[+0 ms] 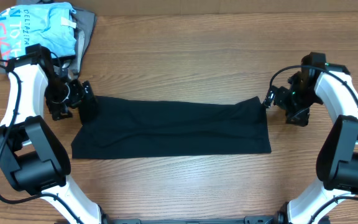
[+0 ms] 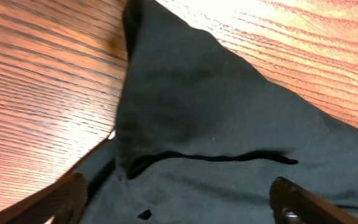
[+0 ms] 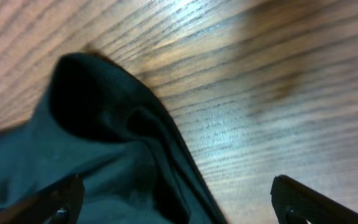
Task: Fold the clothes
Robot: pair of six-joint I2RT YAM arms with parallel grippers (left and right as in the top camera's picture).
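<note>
Now the left gripper (image 2: 176, 205) and right gripper (image 3: 176, 202) are both gaping wide, gripping nothing, hovering at opposite ends of the black T-shirt (image 1: 173, 127).

light blue printed shirt (image 1: 36, 28) bunched at far left corner of wood-grain table (image 1: 185, 56), grey garment (image 1: 87, 28) touching its right side.

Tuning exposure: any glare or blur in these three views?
Overhead: even light, sharp; black T-shirt shows little fold detail. Left wrist: blown-out glare on the table at top. Right wrist: milder glare at top, soft focus throughout.
</note>
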